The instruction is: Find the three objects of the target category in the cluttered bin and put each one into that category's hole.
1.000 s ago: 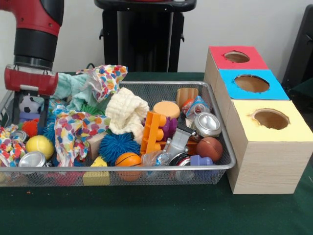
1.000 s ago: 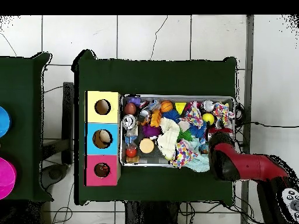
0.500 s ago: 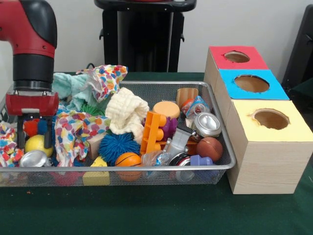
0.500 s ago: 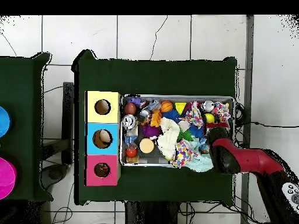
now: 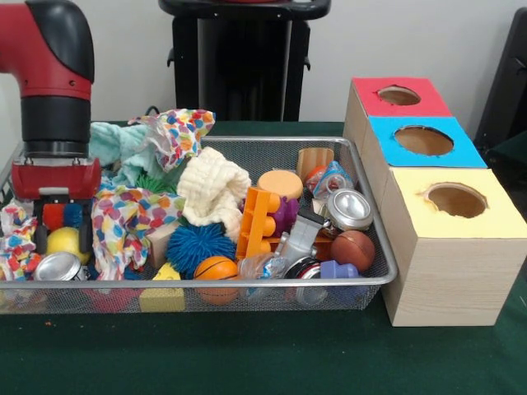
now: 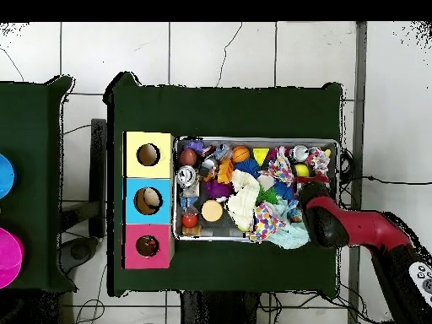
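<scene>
Green cloth covers the table point(image 5: 247, 362) under the wire bin point(image 5: 206, 284). Since half a second ago, the gripper point(image 5: 62, 239) has shifted slightly and now straddles the yellow ball point(image 5: 62, 242) at the bin's left end, fingers spread either side, not yet closed. Being round, the ball has no long axis. Three boxes point(image 5: 428, 206) stand beside the bin.

The tool point(image 5: 62, 234) hangs low in the wire basket point(image 5: 247, 284) at its left end, fingers spread around a yellow ball point(image 5: 64, 243). Just below it lies a silver can point(image 5: 56, 267). Right beside it on the right, a spotted cloth point(image 5: 123, 222); further right a blue spiky ball point(image 5: 200, 245), and well off, three boxes point(image 5: 436, 206).
</scene>
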Controlling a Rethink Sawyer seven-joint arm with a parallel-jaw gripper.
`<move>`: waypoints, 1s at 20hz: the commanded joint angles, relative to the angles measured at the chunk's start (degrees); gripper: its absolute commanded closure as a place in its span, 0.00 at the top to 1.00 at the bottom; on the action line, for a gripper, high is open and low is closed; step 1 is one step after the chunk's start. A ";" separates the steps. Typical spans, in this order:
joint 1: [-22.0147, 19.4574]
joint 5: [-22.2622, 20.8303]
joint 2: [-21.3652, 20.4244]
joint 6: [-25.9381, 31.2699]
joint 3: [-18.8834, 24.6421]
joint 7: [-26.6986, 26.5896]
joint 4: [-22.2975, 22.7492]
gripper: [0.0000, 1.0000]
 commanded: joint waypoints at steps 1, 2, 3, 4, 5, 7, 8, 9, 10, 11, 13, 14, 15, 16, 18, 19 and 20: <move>3.19 2.92 -0.67 15.76 2.15 -7.07 -4.12 1.00; 4.02 3.23 -1.36 15.63 1.14 -5.50 -3.53 1.00; 5.04 3.28 -2.20 15.08 0.09 -3.88 -2.93 1.00; 6.15 3.43 -2.90 14.34 -1.61 -1.42 -2.08 1.00; 7.46 3.99 -3.33 13.99 -3.57 1.42 -1.12 1.00; 9.71 4.42 -5.10 11.28 -6.89 6.20 1.39 1.00; 11.07 4.56 -6.20 9.90 -8.63 8.36 2.57 1.00; 12.26 4.68 -7.32 8.37 -10.31 10.07 3.88 1.00; 13.34 5.02 -8.56 7.40 -11.77 11.11 4.97 1.00; 14.37 5.50 -9.42 6.56 -13.13 12.02 5.93 1.00; 16.59 6.35 -10.87 5.21 -15.88 13.19 7.06 1.00; 17.72 6.83 -11.40 4.64 -17.21 13.68 7.50 1.00; 18.85 7.30 -11.92 4.07 -18.53 14.16 7.94 1.00; 19.60 7.71 -12.37 3.84 -19.45 14.19 8.09 1.00; 20.77 8.43 -12.74 3.63 -20.75 13.40 7.61 1.00; 21.31 8.40 -12.98 3.39 -21.31 12.93 7.07 1.00; 21.58 8.32 -13.17 3.23 -21.68 12.02 6.43 1.00</move>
